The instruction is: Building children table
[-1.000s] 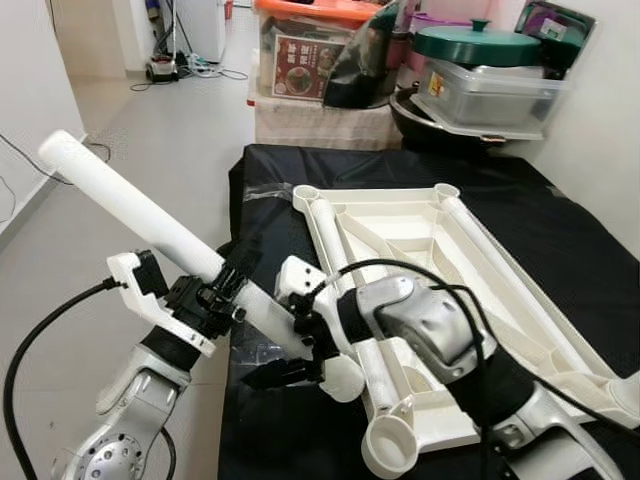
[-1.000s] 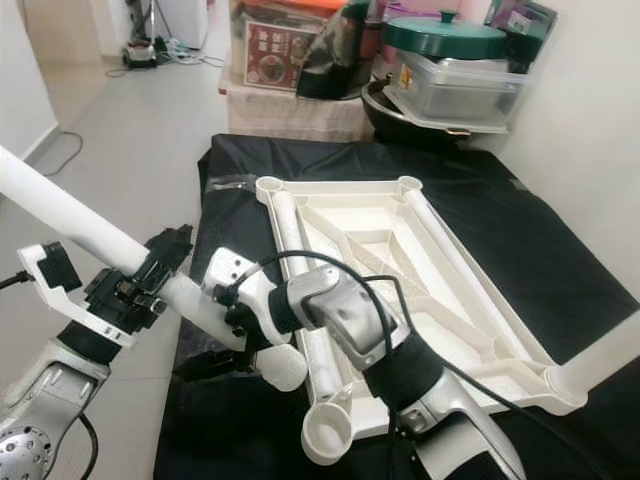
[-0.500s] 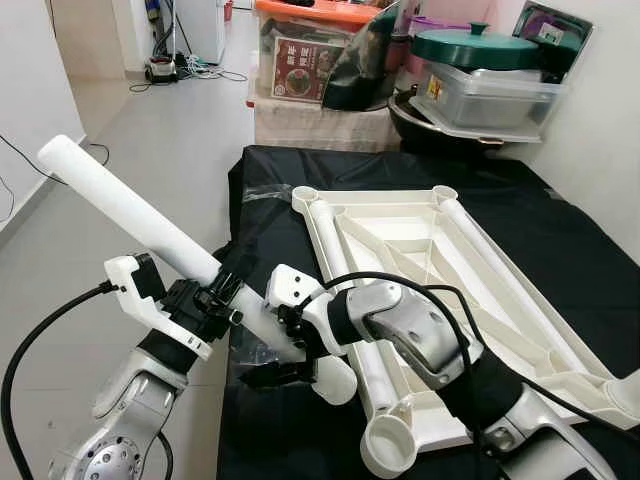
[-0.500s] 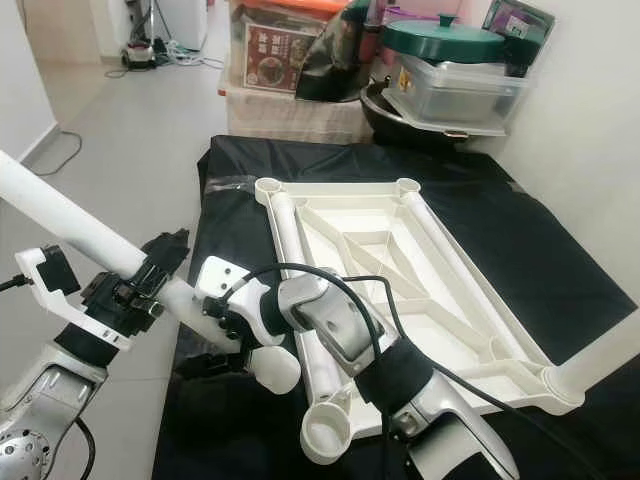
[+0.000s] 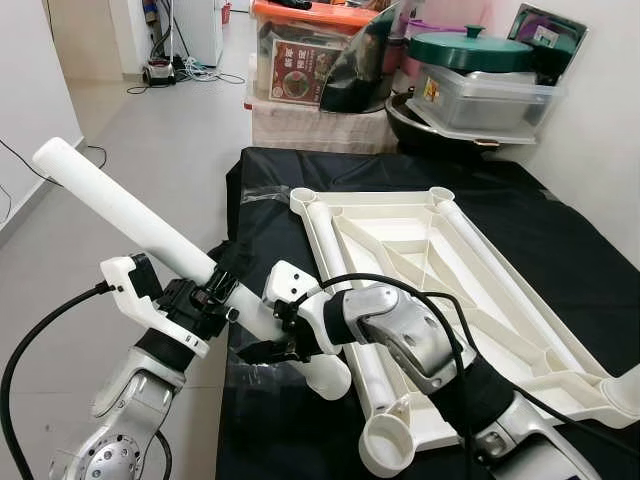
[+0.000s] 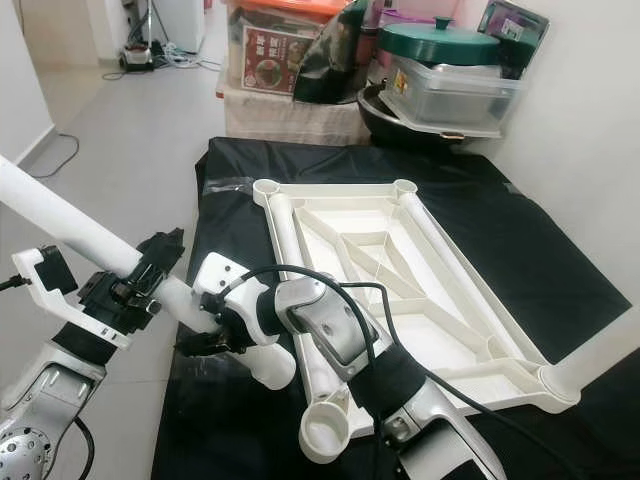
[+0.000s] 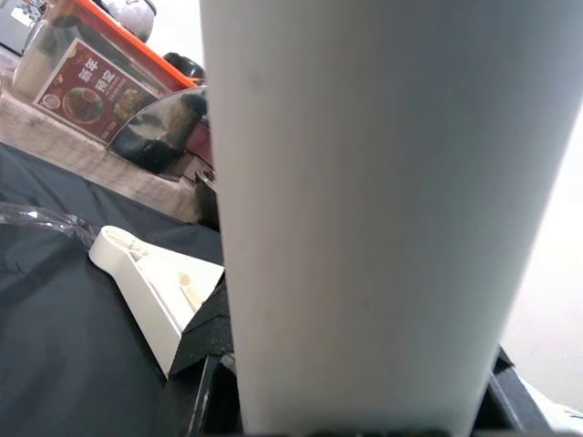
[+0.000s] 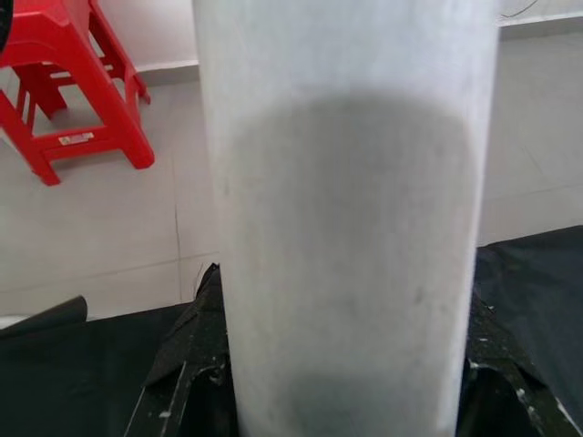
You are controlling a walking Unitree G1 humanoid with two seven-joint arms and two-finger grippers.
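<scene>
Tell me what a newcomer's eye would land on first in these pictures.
First, the long white plastic tube leg, held aslant over the near left edge of the black-covered table, with the left gripper and the right gripper both clamped on its lower part. Next, the white plastic tabletop lying upside down on the cloth, with round sockets at its corners. Behind it, a green-lidded pot tops the stacked kitchenware.
</scene>
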